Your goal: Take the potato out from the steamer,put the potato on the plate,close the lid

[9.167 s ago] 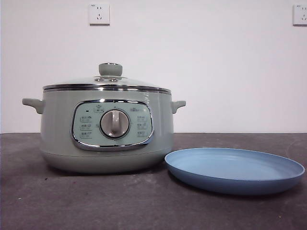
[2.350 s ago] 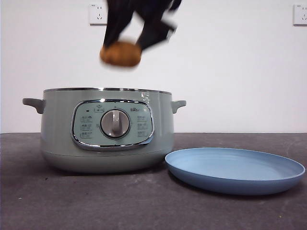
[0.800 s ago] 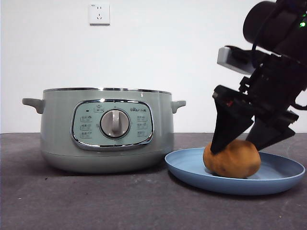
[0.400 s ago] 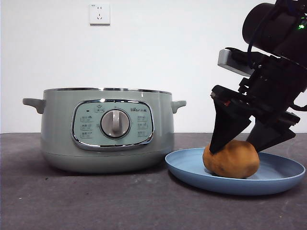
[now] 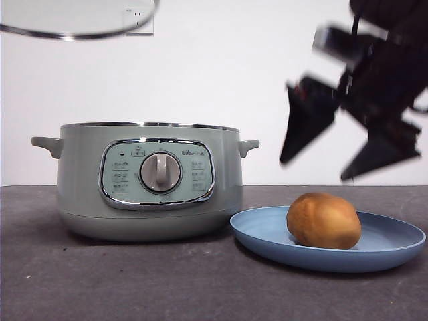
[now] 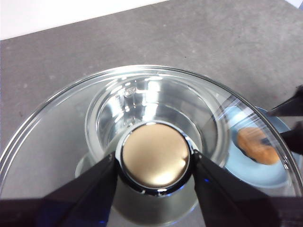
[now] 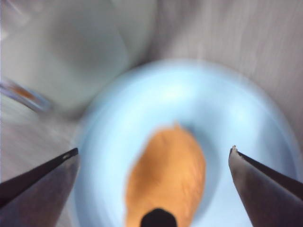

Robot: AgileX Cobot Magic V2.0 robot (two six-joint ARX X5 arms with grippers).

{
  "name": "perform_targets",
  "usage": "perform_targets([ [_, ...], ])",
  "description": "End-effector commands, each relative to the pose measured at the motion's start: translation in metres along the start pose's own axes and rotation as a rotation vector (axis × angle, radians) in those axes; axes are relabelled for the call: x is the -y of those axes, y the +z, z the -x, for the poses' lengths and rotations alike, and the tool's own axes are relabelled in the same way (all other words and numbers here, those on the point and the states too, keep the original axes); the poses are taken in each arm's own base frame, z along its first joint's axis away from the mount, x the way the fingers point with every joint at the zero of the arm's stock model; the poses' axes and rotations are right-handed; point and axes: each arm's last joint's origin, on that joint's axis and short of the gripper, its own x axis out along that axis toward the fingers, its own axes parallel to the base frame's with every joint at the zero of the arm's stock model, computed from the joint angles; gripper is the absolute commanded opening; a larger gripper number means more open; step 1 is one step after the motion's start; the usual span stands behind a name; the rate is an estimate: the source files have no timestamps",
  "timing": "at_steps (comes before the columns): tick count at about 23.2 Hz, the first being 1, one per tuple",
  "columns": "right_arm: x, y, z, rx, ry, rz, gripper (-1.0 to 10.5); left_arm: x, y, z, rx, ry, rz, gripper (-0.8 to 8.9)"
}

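**Potato on the plate, lid held high to the left of the open steamer**

The potato (image 5: 324,221) lies on the plate (image 5: 267,235), free of any grip. Above it the right gripper (image 5: 334,144) hangs with its jaws spread wide and empty (blurred in both views), well clear of the skin.

The left gripper (image 6: 154,165) is clamped on the knob of the lid (image 5: 77,30), holding it tilted and high, off to the left of the steamer (image 5: 147,180) — the glass must still be moved over and levelled before it can drop onto the rim. The steamer stands open on the table (image 5: 134,281), just beside the plate.

Nothing lies between lid and pot; the right arm sits over the plate, off to the side of that path.
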Motion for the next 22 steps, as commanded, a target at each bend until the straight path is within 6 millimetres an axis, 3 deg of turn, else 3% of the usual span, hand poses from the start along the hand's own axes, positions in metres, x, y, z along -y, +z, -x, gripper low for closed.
perform_targets([
  [1,-0.005,0.007,0.023,0.079,0.005,-0.021,5.7,-0.001,0.012,-0.017,0.056,-0.023,-0.036,-0.09],
  [3,-0.009,0.009,0.040,0.131,0.010,-0.024,5.7,-0.002,0.016,-0.032,0.052,-0.032,-0.040,-0.09],
  [9,-0.025,0.004,0.122,0.402,0.034,0.020,5.7,0.000,0.020,-0.108,-0.001,-0.083,-0.061,-0.09],
  [12,-0.029,-0.004,0.148,0.487,-0.008,0.025,5.7,0.004,0.017,-0.138,-0.032,-0.104,-0.070,-0.09],
  [16,-0.031,-0.011,0.163,0.524,-0.005,0.032,5.7,0.008,0.013,-0.163,-0.059,-0.111,-0.080,-0.09],
  [22,-0.031,-0.013,0.164,0.518,-0.004,0.032,5.7,0.009,0.005,-0.180,-0.108,-0.076,-0.082,-0.09],
])
